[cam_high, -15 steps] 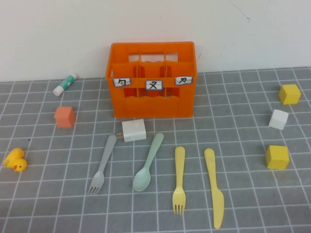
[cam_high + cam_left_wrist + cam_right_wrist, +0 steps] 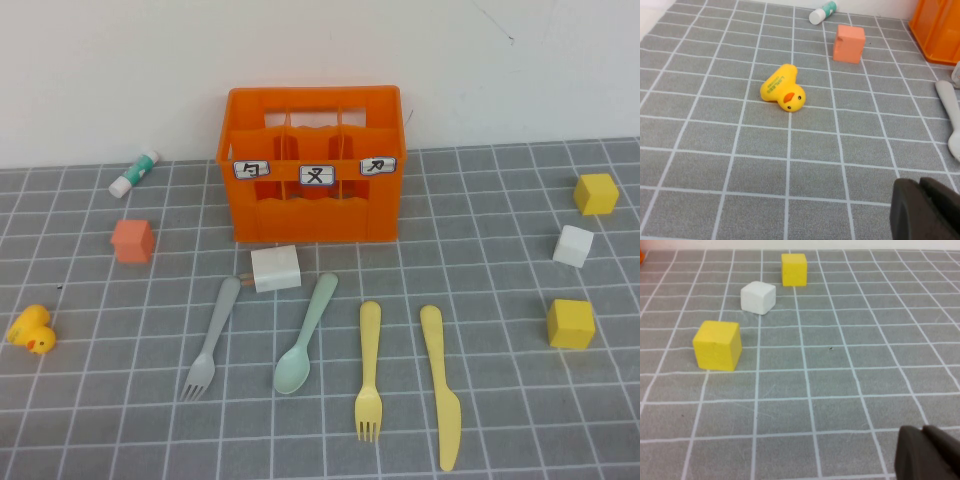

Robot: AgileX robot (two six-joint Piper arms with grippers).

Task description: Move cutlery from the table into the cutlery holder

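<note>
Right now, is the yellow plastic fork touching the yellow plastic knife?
Apart: the high view shows grey table between yellow plastic fork and yellow plastic knife.

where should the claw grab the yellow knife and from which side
Probably at the handle of the yellow knife, its narrow far end, nearest the cutlery holder, coming straight down from above. It lies flat on the table, handle away from the robot, and stands apart from the yellow fork. Right claw and left claw show only at their wrist views' edges.

Both arms were out of the high view. Left gripper [image 2: 930, 210] and right gripper [image 2: 930, 452] were cut off at 5 o'clock in their wrist views. Cutlery holder [image 2: 940, 30] was clipped at 2 o'clock.
</note>
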